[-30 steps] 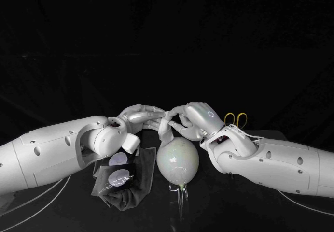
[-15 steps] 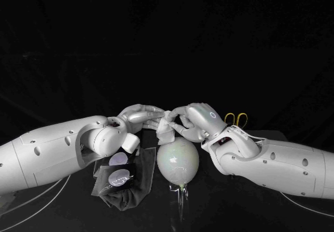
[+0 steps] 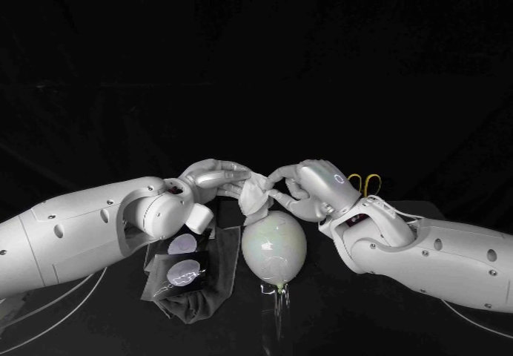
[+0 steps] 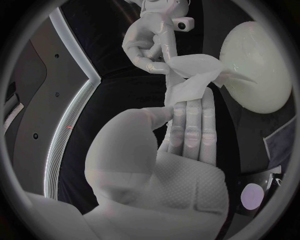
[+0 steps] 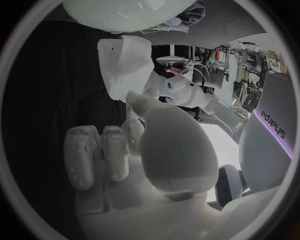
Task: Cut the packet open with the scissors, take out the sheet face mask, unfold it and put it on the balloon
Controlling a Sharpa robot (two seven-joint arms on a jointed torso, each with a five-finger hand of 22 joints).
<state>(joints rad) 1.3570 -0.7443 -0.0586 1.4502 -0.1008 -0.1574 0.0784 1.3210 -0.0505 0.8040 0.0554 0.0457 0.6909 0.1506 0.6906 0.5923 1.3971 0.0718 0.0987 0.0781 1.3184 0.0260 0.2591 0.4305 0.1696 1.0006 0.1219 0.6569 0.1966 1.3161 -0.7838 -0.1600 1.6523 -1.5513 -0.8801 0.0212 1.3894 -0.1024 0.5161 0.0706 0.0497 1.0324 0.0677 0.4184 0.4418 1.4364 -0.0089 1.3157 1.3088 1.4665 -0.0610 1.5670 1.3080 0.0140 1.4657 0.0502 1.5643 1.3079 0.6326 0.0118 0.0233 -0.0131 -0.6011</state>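
The white sheet face mask [image 3: 253, 196] hangs crumpled just above the top of the pale balloon [image 3: 273, 248], which stands at the table's middle. My left hand [image 3: 218, 177] pinches the mask's left side and my right hand [image 3: 309, 190] pinches its right side, fingertips close together. In the left wrist view my left hand [image 4: 185, 131] reaches up to the mask [image 4: 192, 76], with the right hand [image 4: 152, 42] gripping beyond it and the balloon [image 4: 257, 65] beside it. In the right wrist view my right hand [image 5: 142, 148] holds the mask [image 5: 125, 64] under the balloon [image 5: 119, 12].
The dark cut packet [image 3: 186, 271] with pale round prints lies on the table under my left forearm, left of the balloon. The scissors' yellow handles [image 3: 363, 183] show behind my right wrist.
My right hand and forearm have shifted to the right, drawing the mask out a little wider between the two hands. The left hand, balloon and packet stay put.
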